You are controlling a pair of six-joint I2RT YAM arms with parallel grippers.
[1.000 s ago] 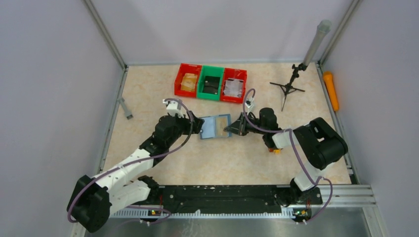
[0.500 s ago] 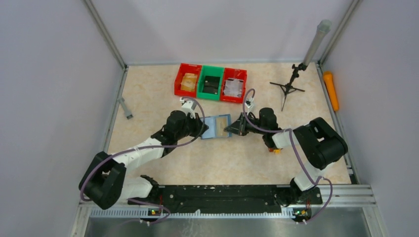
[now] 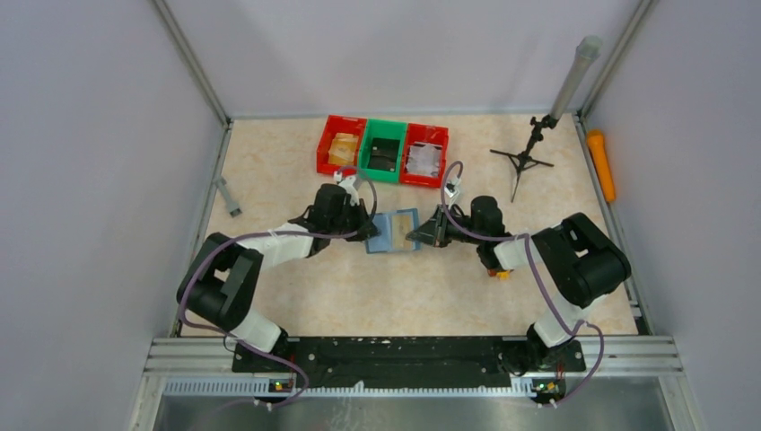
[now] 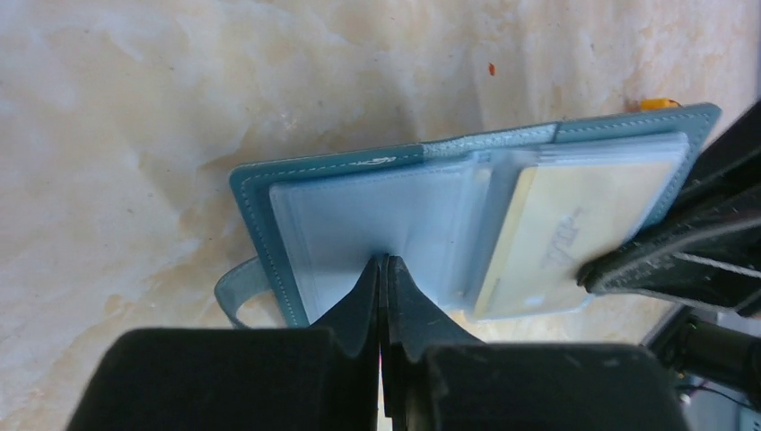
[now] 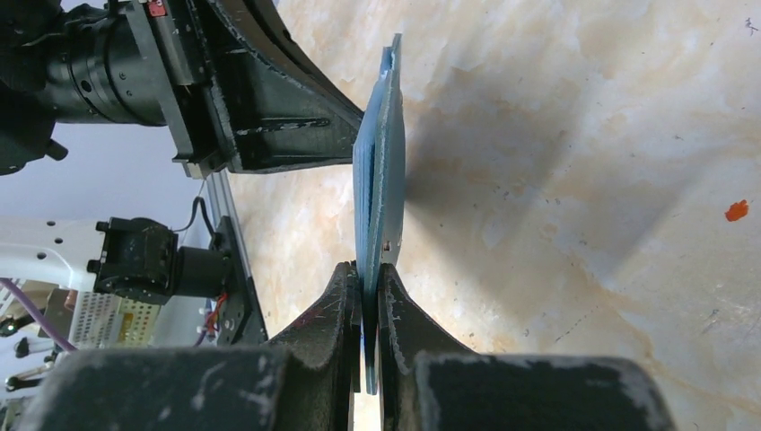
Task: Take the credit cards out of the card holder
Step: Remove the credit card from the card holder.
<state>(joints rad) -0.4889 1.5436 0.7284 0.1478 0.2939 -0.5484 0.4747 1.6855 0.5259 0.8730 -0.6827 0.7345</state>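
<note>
The teal-blue card holder [image 3: 392, 232] is open, its pale sleeves facing up in the left wrist view [image 4: 359, 215]. A cream card [image 4: 561, 229] sits in the right half's sleeve. No dark credit cards show in the holder. My right gripper [image 3: 415, 235] is shut on the holder's right edge, which shows edge-on [image 5: 381, 162] between its fingertips [image 5: 370, 269]. My left gripper [image 3: 370, 232] is shut, its tips [image 4: 383, 260] against the near edge of the left sleeve. I cannot tell whether it pinches anything.
At the back stand a red bin [image 3: 341, 145], a green bin [image 3: 383, 153] with dark flat pieces, and another red bin [image 3: 424, 154]. A small tripod [image 3: 523, 160] and an orange cylinder [image 3: 600, 165] are at the right. A yellow-orange block [image 3: 500, 274] lies under the right arm.
My left arm has swung in towards the holder, and its gripper went from open to shut at the left half. The right gripper and the holder have stayed put.
</note>
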